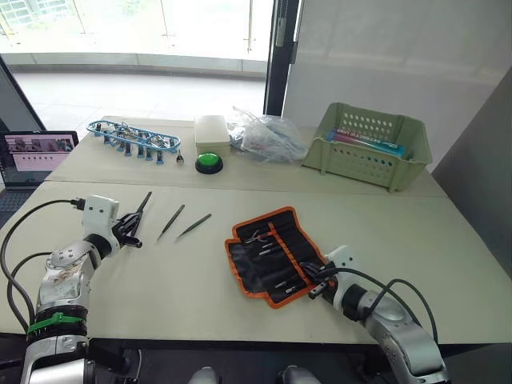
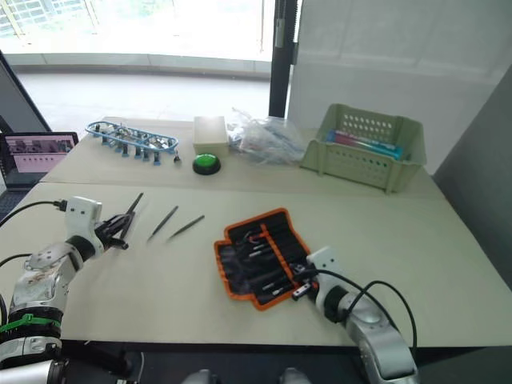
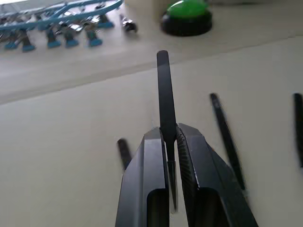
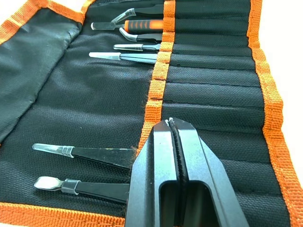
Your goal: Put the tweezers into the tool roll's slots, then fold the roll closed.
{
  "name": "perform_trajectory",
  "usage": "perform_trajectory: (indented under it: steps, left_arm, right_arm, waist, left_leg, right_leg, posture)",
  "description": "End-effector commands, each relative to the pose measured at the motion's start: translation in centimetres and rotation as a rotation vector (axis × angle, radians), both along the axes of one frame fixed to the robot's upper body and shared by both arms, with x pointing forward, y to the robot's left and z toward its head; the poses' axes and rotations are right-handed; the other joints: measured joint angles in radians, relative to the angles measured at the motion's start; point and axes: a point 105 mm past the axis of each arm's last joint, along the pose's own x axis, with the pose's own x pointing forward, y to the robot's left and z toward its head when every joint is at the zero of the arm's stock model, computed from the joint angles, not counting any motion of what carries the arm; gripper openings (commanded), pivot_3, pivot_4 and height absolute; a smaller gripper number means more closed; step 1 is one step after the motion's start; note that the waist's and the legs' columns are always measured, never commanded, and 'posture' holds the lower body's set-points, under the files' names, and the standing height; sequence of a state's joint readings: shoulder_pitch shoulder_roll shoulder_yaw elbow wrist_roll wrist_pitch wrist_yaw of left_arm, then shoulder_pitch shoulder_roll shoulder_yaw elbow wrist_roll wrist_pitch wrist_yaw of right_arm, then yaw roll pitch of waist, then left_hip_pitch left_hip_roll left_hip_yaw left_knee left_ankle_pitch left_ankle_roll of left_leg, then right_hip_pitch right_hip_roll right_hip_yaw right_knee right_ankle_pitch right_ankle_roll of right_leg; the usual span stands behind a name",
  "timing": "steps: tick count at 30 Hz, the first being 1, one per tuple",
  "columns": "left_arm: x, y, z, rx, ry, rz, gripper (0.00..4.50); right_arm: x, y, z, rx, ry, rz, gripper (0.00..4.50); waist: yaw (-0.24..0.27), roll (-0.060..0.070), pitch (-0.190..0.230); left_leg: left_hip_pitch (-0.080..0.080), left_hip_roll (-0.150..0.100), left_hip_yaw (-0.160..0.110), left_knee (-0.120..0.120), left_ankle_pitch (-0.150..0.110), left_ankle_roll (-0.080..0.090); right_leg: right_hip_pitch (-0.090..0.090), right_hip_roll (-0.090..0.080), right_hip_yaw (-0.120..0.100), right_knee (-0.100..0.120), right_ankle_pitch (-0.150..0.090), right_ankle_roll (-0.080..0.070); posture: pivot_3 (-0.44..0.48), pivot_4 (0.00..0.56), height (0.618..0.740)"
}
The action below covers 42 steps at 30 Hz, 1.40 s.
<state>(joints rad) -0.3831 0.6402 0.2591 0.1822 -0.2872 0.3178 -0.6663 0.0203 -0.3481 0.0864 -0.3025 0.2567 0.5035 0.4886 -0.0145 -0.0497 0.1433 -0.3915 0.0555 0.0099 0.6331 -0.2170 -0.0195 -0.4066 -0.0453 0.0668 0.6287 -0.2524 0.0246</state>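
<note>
Fingers [image 3: 187,161] hide tweezer [image 3: 163,94] tail — roll [image 4: 208,85] edges cropped, left slots obscured

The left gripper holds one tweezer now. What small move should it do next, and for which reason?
Probably lift it and carry it toward the tool roll. The left gripper is shut on one of the tweezers, near the table and well apart from the roll. The roll lies open with free slots in the middle, and the right gripper, shut, rests at its orange slot strip.
</note>
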Motion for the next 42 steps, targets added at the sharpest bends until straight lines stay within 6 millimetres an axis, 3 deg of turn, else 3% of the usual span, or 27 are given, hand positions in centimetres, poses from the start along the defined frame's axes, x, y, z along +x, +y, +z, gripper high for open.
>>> perform_trajectory:
  steps: [1, 4, 7, 12, 16, 23, 31, 42]
  left_arm:
    - [-1.7, -5.2, 1.6, 0.024, 0.015, -0.238, 0.03]
    - [-3.3, -9.4, 0.3, 0.046, 0.122, -0.424, 0.03]
    - [-4.4, -12.6, -0.8, 0.089, 0.225, -0.546, 0.03]
    - [-4.6, -16.2, -0.9, 0.147, 0.308, -0.646, 0.03]
    - [-5.4, -17.9, -0.7, 0.176, 0.364, -0.726, 0.03]
    - [-5.5, -18.8, -2.1, 0.273, 0.432, -0.758, 0.03]
    - [-5.2, -18.4, -2.8, 0.329, 0.455, -0.745, 0.03]
    - [-4.6, -19.6, -3.4, 0.36, 0.459, -0.734, 0.03]
  right_arm:
    - [-1.5, -0.9, -4.4, -0.059, 0.178, -0.033, 0.0]
    - [-2.1, -1.5, -5.1, -0.072, 0.201, -0.047, 0.0]
    - [-2.6, -1.5, -4.5, -0.061, 0.182, -0.048, 0.0]
    - [-3.1, -1.2, -3.3, -0.044, 0.142, -0.041, 0.0]
    - [-3.4, -1.1, -2.9, -0.047, 0.132, -0.053, 0.0]
    - [-4.0, -1.3, -4.2, -0.068, 0.187, -0.108, 0.0]
    - [-3.9, -0.9, -4.5, -0.067, 0.204, -0.119, 0.0]
    - [-4.5, -0.6, -5.2, -0.085, 0.266, -0.109, 0.0]
  waist:
    - [-0.006, -0.001, -0.001]
    - [-0.011, -0.004, -0.003]
    - [-0.004, -0.005, -0.003]
    - [0.008, -0.004, -0.002]
    - [0.0, -0.003, -0.002]
    - [-0.001, 0.0, 0.0]
    - [-0.001, 0.0, 0.0]
    - [0.0, -0.001, 0.0]
  left_leg:
    - [0.0, -0.001, 0.001, 0.0, 0.0, 0.0]
    - [0.002, -0.001, 0.002, -0.004, -0.001, 0.0]
    - [0.002, -0.002, 0.0, -0.005, -0.001, 0.0]
    - [0.001, -0.003, -0.003, -0.005, -0.001, 0.001]
    - [0.0, -0.004, -0.003, -0.005, -0.001, 0.001]
    - [0.0, -0.004, -0.005, -0.005, -0.001, 0.001]
    - [0.001, -0.004, -0.005, -0.004, -0.001, 0.001]
    - [0.002, -0.004, -0.006, -0.003, -0.001, 0.001]
  right_leg:
    - [0.0, -0.001, 0.001, -0.001, -0.001, 0.0]
    - [0.001, -0.001, 0.003, -0.002, -0.003, 0.001]
    - [0.001, 0.0, 0.002, -0.002, -0.006, 0.003]
    - [0.001, 0.0, 0.001, -0.002, -0.01, 0.008]
    - [0.001, 0.0, 0.001, -0.002, -0.011, 0.009]
    - [0.001, 0.001, 0.002, -0.001, -0.011, 0.008]
    - [0.002, 0.001, 0.002, 0.0, -0.012, 0.008]
    - [0.003, 0.002, 0.002, 0.001, -0.012, 0.008]
  posture:
    - [0.0, 0.15, 0.738]
    - [0.0, 0.15, 0.738]
    - [0.0, 0.15, 0.738]
    - [0.0, 0.15, 0.738]
    - [0.0, 0.15, 0.738]
    - [0.0, 0.15, 0.738]
    - [0.0, 0.15, 0.738]
    - [0.0, 0.15, 0.738]
